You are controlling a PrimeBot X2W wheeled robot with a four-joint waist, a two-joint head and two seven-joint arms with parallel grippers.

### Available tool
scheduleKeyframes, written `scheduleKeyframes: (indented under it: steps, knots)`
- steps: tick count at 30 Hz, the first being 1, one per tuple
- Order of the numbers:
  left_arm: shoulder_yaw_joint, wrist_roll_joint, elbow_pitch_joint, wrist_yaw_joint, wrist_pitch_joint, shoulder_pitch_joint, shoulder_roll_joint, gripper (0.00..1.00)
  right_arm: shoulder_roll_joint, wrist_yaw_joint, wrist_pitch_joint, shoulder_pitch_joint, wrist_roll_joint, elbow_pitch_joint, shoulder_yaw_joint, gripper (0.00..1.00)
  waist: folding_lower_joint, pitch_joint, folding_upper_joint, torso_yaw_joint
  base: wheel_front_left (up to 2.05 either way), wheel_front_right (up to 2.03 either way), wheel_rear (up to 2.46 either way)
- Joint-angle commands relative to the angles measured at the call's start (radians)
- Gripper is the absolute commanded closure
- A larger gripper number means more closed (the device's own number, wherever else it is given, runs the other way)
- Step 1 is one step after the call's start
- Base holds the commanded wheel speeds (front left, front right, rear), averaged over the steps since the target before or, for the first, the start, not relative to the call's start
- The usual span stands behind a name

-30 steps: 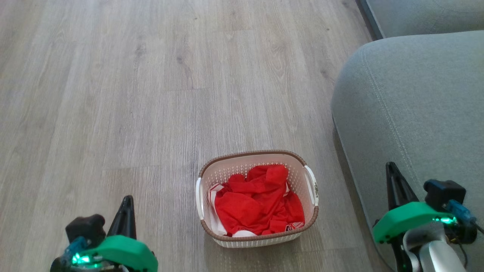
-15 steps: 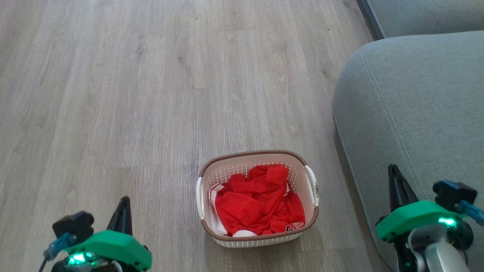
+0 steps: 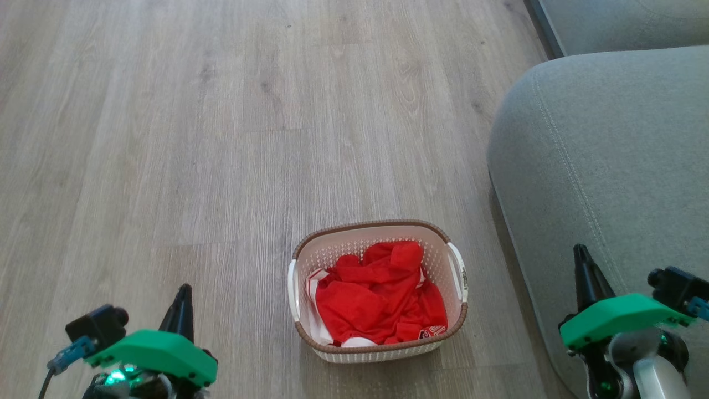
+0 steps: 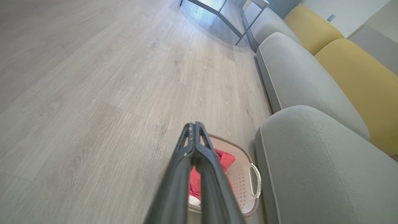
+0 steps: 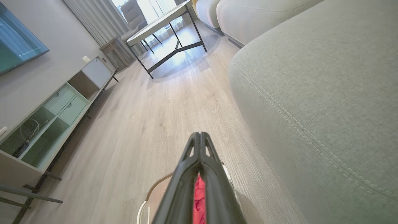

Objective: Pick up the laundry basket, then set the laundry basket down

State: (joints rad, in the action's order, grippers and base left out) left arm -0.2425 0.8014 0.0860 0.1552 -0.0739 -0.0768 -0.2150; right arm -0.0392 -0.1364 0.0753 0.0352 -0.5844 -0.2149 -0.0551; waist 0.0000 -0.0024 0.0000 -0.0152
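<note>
The laundry basket (image 3: 443, 260) is a small cream-white plastic basket with perforated walls and a brown woven-look rim. It rests on the wood floor, low in the head view, with red cloth (image 3: 376, 299) heaped inside. One white handle (image 3: 457, 271) faces the sofa and the other (image 3: 292, 293) faces the open floor. My left gripper (image 3: 184, 289) hovers to the basket's left, shut and holding nothing. My right gripper (image 3: 579, 249) is shut and empty too, out to the right in front of the sofa. The left wrist view shows the basket (image 4: 241, 174) partly behind my shut gripper (image 4: 194, 124).
A grey sofa (image 3: 609, 166) stands just right of the basket. Yellow back cushions (image 4: 351, 65) line it. Farther off stand a metal-legged table (image 5: 164, 18) and a low media cabinet (image 5: 56, 105) along the wall. Wood floor (image 3: 221, 138) stretches ahead and to the left.
Both grippers have drifted outward in the head view, the left one leftward and the right one rightward. The basket has stayed in place.
</note>
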Motion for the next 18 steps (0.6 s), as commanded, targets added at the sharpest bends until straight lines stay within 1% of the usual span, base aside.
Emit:
scheduleKeyframes:
  steps: [1, 18]
  knots:
    - [0.035, 0.023, -0.019, -0.012, 0.004, 0.054, -0.004, 1.00, -0.006, 0.002, -0.006, 0.048, -0.029, 0.028, 0.000, 1.00, 0.0000, 0.000, 0.0000, 0.000, 0.00, 0.00, 0.00]
    - [0.089, 0.174, 0.013, -0.064, 0.034, 0.077, 0.023, 1.00, -0.007, 0.003, -0.040, 0.052, -0.215, 0.017, -0.011, 1.00, 0.0000, 0.001, 0.0000, 0.003, 0.00, 0.00, 0.00]
